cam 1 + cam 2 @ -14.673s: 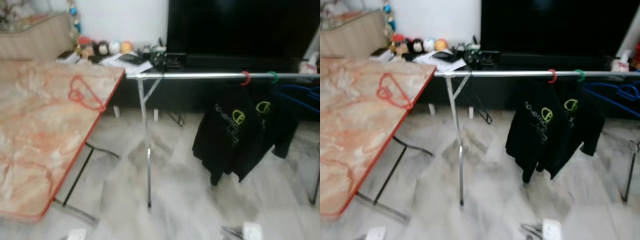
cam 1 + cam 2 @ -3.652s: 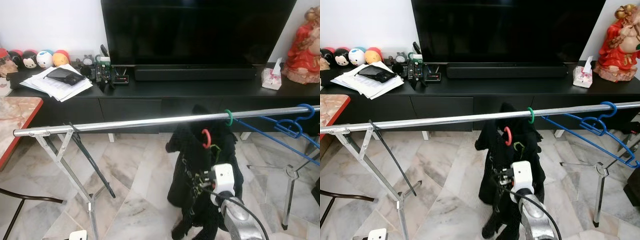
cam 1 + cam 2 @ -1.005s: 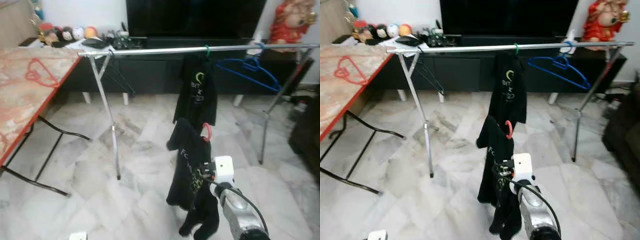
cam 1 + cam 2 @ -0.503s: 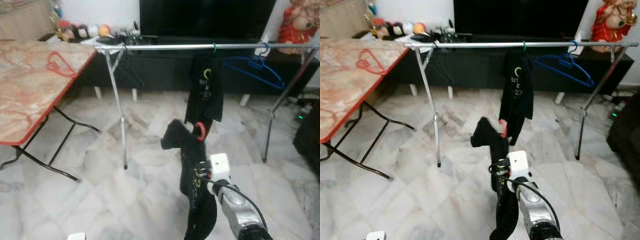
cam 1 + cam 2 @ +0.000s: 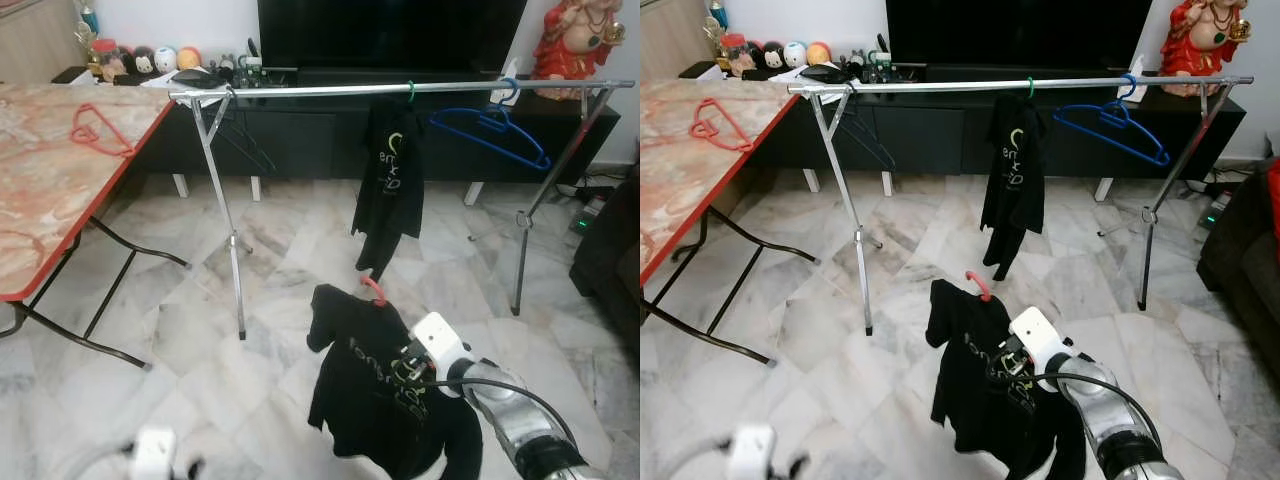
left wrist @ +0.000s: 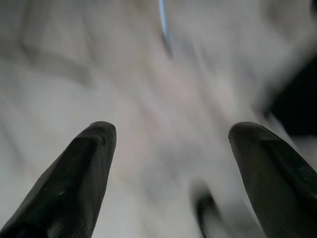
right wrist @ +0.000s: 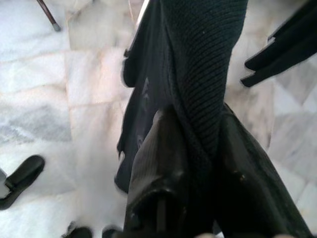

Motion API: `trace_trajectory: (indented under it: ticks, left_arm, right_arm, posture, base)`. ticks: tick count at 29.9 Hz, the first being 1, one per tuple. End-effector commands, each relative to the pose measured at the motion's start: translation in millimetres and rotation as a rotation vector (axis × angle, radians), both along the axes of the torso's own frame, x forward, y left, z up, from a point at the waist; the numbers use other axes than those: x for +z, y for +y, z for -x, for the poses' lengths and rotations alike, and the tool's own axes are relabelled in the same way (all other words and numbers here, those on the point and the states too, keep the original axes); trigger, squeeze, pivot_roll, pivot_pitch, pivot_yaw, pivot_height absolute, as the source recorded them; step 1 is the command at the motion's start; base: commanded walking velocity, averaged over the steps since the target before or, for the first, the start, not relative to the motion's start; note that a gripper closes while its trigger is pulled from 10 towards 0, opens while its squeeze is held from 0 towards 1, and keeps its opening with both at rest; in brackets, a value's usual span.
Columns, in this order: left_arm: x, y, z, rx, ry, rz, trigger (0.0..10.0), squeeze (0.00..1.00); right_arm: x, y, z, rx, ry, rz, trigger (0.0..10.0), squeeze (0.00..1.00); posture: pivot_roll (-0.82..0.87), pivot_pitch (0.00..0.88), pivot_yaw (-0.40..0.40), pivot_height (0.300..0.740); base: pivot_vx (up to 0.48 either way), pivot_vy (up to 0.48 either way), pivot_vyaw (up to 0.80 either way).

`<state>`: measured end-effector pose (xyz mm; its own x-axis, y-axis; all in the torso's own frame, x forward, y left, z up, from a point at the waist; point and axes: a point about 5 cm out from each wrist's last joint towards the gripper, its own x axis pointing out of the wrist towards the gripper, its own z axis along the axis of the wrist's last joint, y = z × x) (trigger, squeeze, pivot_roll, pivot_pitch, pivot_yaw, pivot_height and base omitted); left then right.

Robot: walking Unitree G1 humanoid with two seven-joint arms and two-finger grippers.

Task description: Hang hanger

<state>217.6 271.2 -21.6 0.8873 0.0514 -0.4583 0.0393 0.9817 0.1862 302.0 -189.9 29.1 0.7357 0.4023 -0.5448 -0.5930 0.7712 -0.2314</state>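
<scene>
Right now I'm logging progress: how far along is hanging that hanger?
Done: the right claw is shut on the black shirt on its red hanger. In hand: carrying it, away from the rail. Left: hooking it beside the hung shirt. The left claw is open, empty and moving.

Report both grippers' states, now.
Left gripper: open, holding nothing.
Right gripper: shut on the black top that hangs on a red hanger.

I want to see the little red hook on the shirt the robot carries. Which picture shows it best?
The left eye view: the red hook stands sharp above the black shirt. The right eye view shows it too. The right wrist view shows the right hand pinching the shirt.
</scene>
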Motion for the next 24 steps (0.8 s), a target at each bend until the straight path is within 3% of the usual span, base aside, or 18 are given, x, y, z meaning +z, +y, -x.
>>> trace_trajectory:
  ticks: [1, 2, 5, 10, 13, 19, 24]
  left_arm:
    - [4.1, -10.0, -7.0, -0.072, -0.029, 0.019, 10.0, 0.0]
    - [13.6, -16.8, -19.0, -0.139, -0.065, 0.022, 10.0, 0.0]
    - [24.1, -28.1, -31.0, -0.245, -0.09, 0.047, 10.0, 0.0]
    - [33.5, -40.9, -40.3, -0.394, -0.084, 0.082, 10.0, 0.0]
    - [37.0, -40.8, -45.0, -0.357, -0.105, 0.097, 10.0, 0.0]
    - [27.6, -43.3, -42.7, -0.135, -0.121, 0.168, 10.0, 0.0]
    - [25.7, -45.7, -39.4, -0.079, -0.136, 0.207, 10.0, 0.0]
  right_arm:
    - [16.7, 1.3, -12.2, 0.031, -0.07, 0.016, 10.0, 0.0]
    - [17.9, 1.3, -13.6, 0.031, -0.069, 0.014, 10.0, 0.0]
    - [20.3, 4.0, -14.1, 0.076, -0.071, 0.012, 10.0, 0.0]
    - [26.7, 6.7, -16.5, 0.13, -0.078, 0.007, 10.0, 0.0]
    - [27.3, 4.5, -19.6, 0.081, -0.092, 0.017, 10.0, 0.0]
    - [16.7, 18.7, -12.6, -0.066, -0.088, -0.165, 10.0, 0.0]
    - [8.4, 21.7, -5.5, -0.16, -0.069, -0.256, 10.0, 0.0]
  posture:
    - [-0.03, 0.0, -0.017, 0.74]
    - [-0.02, 0.0, -0.016, 0.74]
    - [-0.02, 0.0, -0.015, 0.74]
    - [-0.03, 0.0, -0.009, 0.74]
    - [-0.03, 0.0, -0.009, 0.74]
    - [-0.03, 0.0, -0.004, 0.74]
    - [-0.03, 0.0, -0.007, 0.74]
  base:
    - [0.0, 0.0, 0.0]
    - [0.0, 0.0, 0.0]
    - [0.0, 0.0, 0.0]
    - [0.0, 0.0, 0.0]
    - [0.0, 0.0, 0.0]
    - [0.0, 0.0, 0.0]
    - [0.0, 0.0, 0.0]
